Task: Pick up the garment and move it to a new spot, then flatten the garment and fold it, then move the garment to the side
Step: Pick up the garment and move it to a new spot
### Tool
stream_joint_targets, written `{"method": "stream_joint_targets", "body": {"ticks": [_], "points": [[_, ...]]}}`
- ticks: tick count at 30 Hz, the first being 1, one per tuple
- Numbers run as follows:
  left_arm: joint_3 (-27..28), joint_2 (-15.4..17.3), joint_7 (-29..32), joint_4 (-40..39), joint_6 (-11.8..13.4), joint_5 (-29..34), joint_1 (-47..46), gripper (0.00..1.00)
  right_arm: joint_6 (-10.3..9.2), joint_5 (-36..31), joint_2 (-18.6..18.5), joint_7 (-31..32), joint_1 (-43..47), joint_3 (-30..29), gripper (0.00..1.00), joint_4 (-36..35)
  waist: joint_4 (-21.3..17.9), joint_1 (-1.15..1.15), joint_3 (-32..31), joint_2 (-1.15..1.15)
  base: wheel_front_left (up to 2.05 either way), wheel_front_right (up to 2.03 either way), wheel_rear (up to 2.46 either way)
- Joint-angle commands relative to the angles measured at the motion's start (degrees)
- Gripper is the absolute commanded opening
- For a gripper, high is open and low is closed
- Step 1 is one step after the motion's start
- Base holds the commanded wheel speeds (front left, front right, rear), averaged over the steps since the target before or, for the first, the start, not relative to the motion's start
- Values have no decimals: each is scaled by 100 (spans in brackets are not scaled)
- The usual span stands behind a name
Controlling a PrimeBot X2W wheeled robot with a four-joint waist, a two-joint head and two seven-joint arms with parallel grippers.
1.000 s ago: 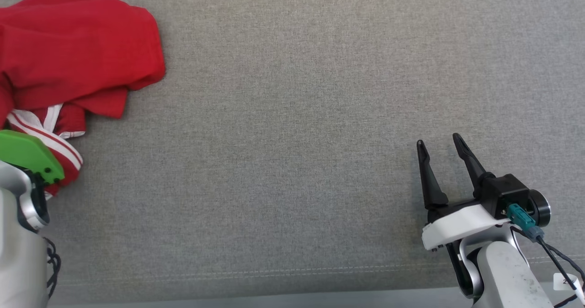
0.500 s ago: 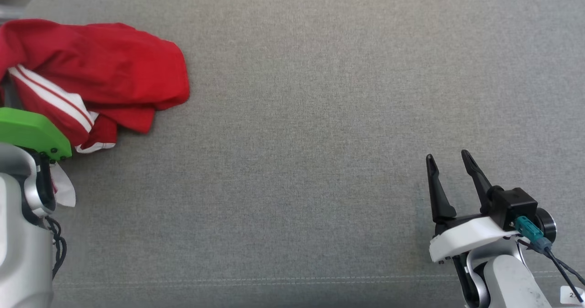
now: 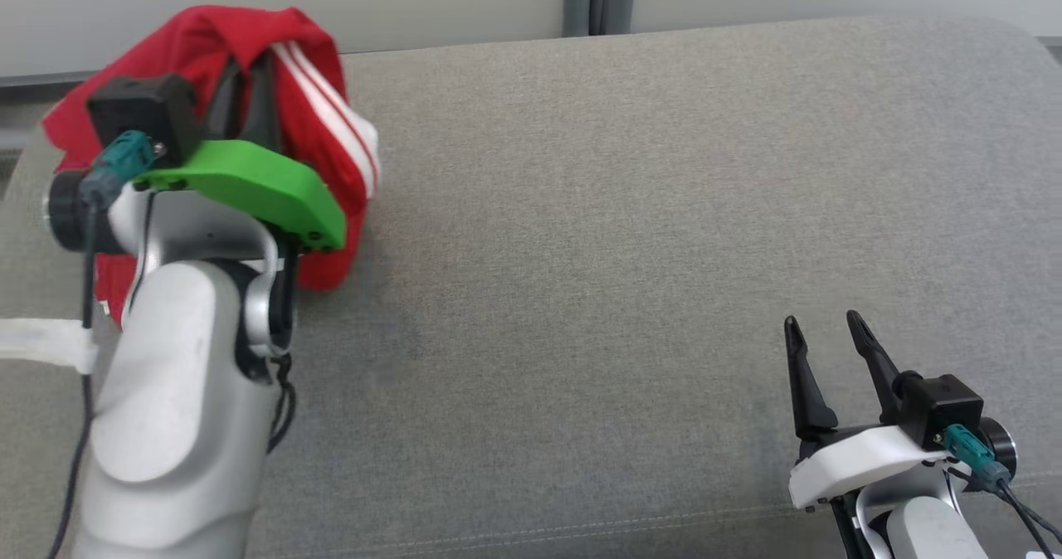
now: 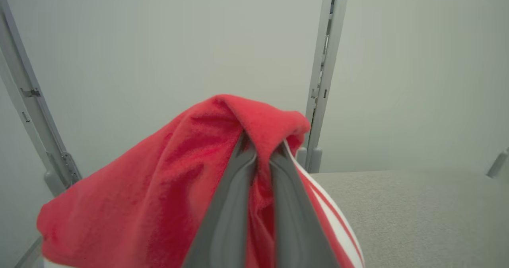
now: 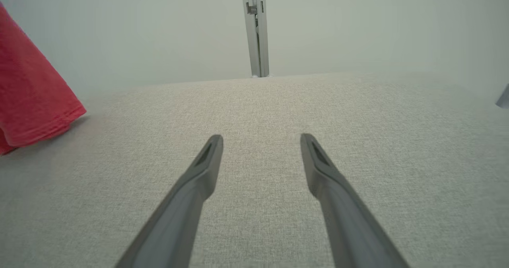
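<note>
One step of several is under way: we have the garment (image 3: 191,41) pinched in our left gripper (image 3: 249,78), its fingers closed tight on a fold of red cloth. The rest hangs bunched over the far left corner of the grey cushion (image 3: 597,211). Our right gripper (image 3: 823,323) hovers empty near the front right, fingers spread. Setting down elsewhere, flattening, folding and moving aside all remain, we judge.
</note>
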Motion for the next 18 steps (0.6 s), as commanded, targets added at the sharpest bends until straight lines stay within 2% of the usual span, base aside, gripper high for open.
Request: {"method": "stream_joint_targets", "body": {"ticks": [1,4,8,13,18], "points": [[-139,-160,-6,-74,-38,24,-152,0,0,62,-17,-15,94,-21,100,2,-311,0,-223,0,0,0,0],[-483,-484,-43,-116,-110,39,-316,0,0,51,-18,-16,114,-32,100,10,-483,0,-262,0,0,0,0],[-926,-749,-45,-128,-156,-123,-459,0,0,60,-17,-16,102,37,100,13,-742,0,-269,0,0,0,0],[-1412,-844,-102,64,-27,-434,-540,0,0,88,-17,-16,42,140,100,16,-1055,0,-157,0,0,0,0],[-1920,-852,-141,632,107,-854,-459,0,0,119,-16,-16,-18,238,100,12,-1319,0,22,0,0,0,0]]}}
